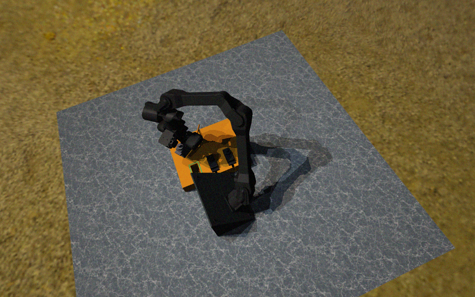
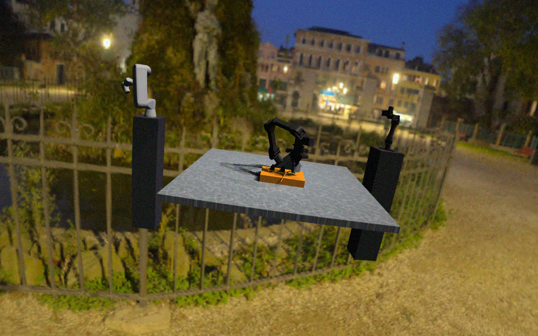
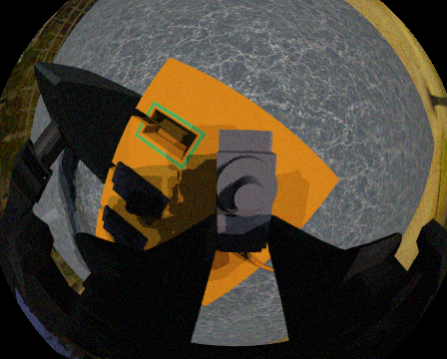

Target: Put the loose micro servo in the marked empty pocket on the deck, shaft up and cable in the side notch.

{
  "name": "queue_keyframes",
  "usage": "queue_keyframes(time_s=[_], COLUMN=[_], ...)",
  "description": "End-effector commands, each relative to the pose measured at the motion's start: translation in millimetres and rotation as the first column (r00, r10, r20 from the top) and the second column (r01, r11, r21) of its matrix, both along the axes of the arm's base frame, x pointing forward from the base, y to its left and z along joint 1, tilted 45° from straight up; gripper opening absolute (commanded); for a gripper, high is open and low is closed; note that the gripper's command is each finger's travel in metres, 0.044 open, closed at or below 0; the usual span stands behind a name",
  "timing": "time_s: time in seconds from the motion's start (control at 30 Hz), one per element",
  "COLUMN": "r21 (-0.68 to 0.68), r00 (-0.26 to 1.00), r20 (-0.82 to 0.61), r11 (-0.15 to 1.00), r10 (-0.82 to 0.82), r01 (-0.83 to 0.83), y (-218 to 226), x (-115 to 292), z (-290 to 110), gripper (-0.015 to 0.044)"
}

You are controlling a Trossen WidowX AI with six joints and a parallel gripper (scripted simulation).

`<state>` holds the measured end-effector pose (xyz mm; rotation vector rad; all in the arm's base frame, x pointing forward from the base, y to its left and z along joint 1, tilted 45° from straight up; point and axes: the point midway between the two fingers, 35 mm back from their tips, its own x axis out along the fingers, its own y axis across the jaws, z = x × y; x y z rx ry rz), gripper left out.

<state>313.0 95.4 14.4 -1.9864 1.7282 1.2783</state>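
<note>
From the top view, the black arm [image 1: 228, 110] arches over the orange deck [image 1: 217, 130] on the grey marbled table [image 1: 121, 206]. The gripper [image 1: 180, 147] hangs over the deck's left edge with the grey micro servo [image 1: 179, 149] clamped in its fingers — they are closed on its body, part-way shut. The green-outlined pocket [image 1: 194, 168] lies near the servo, toward the black base block [image 1: 217, 199], which butts against the deck beside it. Two seated servos [image 1: 212, 162] [image 1: 229, 155] stand in a row beside the pocket.

In the exterior view the arm [image 2: 281, 125] bends over the deck [image 2: 292, 179]; two dark pillars [image 2: 147, 167] [image 2: 381, 175] flank the table [image 2: 221, 196].

The wrist view shows the servo [image 3: 245, 186] between the dark fingers, shaft facing the camera, above the deck [image 3: 211, 100] — the pocket [image 3: 171, 134] lies up and to the left, apart from it, with a seated servo [image 3: 140, 189] below it.
</note>
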Motion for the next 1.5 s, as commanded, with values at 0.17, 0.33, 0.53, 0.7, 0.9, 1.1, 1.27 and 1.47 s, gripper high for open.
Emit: queue_keyframes(time_s=[0.17,0.33,0.53,0.7,0.9,1.1,1.27,1.47], r21=[0.009,0.031,0.075,0.126,0.202,0.291,0.372,0.474], r00=[0.957,0.893,0.781,0.662,0.494,0.305,0.137,-0.070], r20=[0.208,0.322,0.448,0.540,0.631,0.697,0.730,0.744], r11=[0.979,0.946,0.889,0.828,0.742,0.644,0.558,0.451], r10=[-0.202,-0.314,-0.435,-0.519,-0.598,-0.649,-0.669,-0.665], r01=[0.205,0.322,0.451,0.546,0.640,0.707,0.742,0.756], y=[2.9,2.9,2.9,2.9,2.9,2.9,2.9,2.9], x=[0.9,0.9,0.9,0.9,0.9,0.9,0.9,0.9], z=[0.8,0.8,0.9,0.9,0.9,0.9,0.9,0.9], gripper=[0.0000,0.0000,0.0000,0.0000,0.0000,0.0000,0.0000,0.0000])
